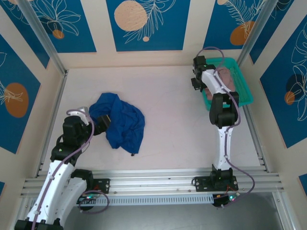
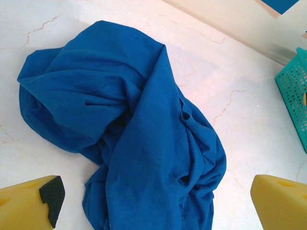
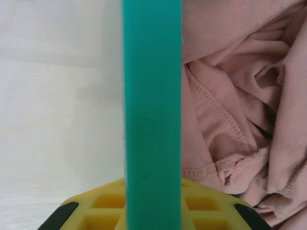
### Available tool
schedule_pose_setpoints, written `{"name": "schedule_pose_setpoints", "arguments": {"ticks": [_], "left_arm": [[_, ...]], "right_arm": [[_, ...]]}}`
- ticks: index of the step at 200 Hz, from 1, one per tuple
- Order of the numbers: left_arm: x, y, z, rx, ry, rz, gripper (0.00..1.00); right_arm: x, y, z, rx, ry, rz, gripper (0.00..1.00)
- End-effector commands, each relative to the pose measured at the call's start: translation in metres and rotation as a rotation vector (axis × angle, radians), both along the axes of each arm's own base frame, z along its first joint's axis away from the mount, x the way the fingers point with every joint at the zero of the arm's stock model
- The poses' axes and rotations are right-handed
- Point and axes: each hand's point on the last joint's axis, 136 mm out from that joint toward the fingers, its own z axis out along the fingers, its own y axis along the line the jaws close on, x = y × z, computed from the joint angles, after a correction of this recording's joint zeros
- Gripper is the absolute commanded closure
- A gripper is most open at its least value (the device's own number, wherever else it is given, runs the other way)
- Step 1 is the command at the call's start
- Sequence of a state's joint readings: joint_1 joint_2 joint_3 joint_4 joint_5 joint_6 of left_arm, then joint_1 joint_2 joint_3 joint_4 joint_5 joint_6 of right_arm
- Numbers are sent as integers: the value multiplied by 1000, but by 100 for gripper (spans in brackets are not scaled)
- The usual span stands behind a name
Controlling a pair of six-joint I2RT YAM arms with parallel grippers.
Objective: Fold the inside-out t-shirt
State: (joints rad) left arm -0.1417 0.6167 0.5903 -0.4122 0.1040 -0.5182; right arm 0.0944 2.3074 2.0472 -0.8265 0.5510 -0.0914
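Note:
The inside-out t-shirt (image 1: 119,122) lies crumpled in a royal-blue heap left of the table's middle, and in the left wrist view the t-shirt (image 2: 134,124) spreads across most of the picture. My left gripper (image 1: 101,123) hovers at the heap's left edge, open, and its yellow fingers (image 2: 29,203) stand wide on either side of the cloth, with the gripper (image 2: 158,203) holding nothing. My right gripper (image 1: 198,73) is at the far right, shut on the left rim of the teal basket (image 3: 152,96), and its yellow fingers (image 3: 211,199) clamp the rim.
The teal basket (image 1: 242,91) stands at the back right against the wall and holds a dusty-pink garment (image 3: 230,96). Low walls enclose the table (image 1: 172,124) on three sides. A metal rail (image 1: 153,179) runs along the near edge.

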Motion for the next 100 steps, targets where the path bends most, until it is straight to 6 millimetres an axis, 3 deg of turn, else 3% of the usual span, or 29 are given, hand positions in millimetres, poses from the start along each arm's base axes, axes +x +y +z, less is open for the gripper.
{"name": "schedule_pose_setpoints", "arguments": {"ticks": [1,53,76,100], "left_arm": [[-4,-2,-12,25,28,-27,0],[-6,-3,-22,39,61,-42,0],[-4,-5,-24,28,62,-44,0],[0,-6,-28,13,71,-40,0]], "right_arm": [[9,-22,9,-97,-12,42,87],[24,-69,0,-172,0,-5,87],[27,-86,10,-180,-10,-81,83],[33,-88,26,-173,-59,-117,73]]}}
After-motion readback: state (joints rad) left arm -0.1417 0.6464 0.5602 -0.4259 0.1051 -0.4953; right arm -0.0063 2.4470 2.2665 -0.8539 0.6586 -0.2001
